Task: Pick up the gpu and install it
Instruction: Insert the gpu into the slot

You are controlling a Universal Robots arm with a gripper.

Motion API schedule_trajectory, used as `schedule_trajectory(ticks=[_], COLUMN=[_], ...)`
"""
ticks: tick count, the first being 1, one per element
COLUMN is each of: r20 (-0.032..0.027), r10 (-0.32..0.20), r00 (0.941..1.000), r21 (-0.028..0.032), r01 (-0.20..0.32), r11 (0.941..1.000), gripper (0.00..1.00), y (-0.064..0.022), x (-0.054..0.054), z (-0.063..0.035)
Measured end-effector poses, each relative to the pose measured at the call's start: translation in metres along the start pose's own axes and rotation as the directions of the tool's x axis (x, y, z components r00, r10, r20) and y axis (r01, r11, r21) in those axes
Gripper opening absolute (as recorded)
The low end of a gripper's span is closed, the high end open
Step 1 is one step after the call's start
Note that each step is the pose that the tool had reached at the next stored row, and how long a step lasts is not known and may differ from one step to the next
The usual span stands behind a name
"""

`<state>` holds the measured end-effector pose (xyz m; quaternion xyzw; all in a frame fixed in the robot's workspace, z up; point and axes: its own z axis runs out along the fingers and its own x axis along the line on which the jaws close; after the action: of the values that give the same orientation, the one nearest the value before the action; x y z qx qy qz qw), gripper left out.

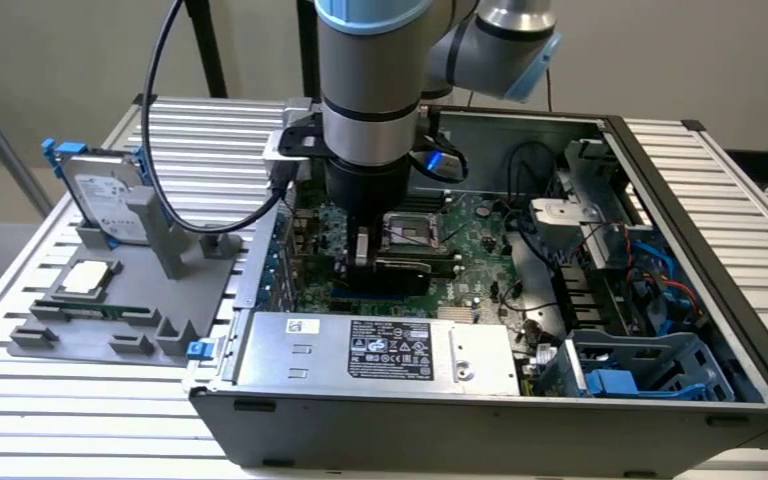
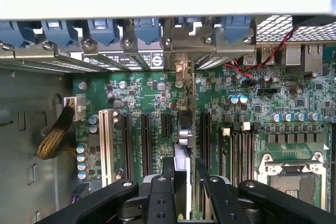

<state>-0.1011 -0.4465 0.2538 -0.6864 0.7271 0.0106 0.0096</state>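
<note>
Exterior view high, wrist view close, sharing motherboard (image 2: 231, 85)

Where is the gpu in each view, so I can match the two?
Exterior view: the gpu is held by the gripper inside the case, beside the CPU socket.
Wrist view: the gpu runs edge-on from the gripper, among the expansion slots.
Shared landmark: the silver-framed CPU socket.
</note>
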Motion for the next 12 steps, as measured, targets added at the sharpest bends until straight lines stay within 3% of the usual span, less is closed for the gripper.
schedule_trajectory(ticks=[12], r20=[0.0009], r10=[0.0], r00=[1.0], r21=[-0.0002], r01=[0.0], r11=[1.0], gripper=[0.0], y=[-0.0001], x=[-0.0002], z=[-0.0024])
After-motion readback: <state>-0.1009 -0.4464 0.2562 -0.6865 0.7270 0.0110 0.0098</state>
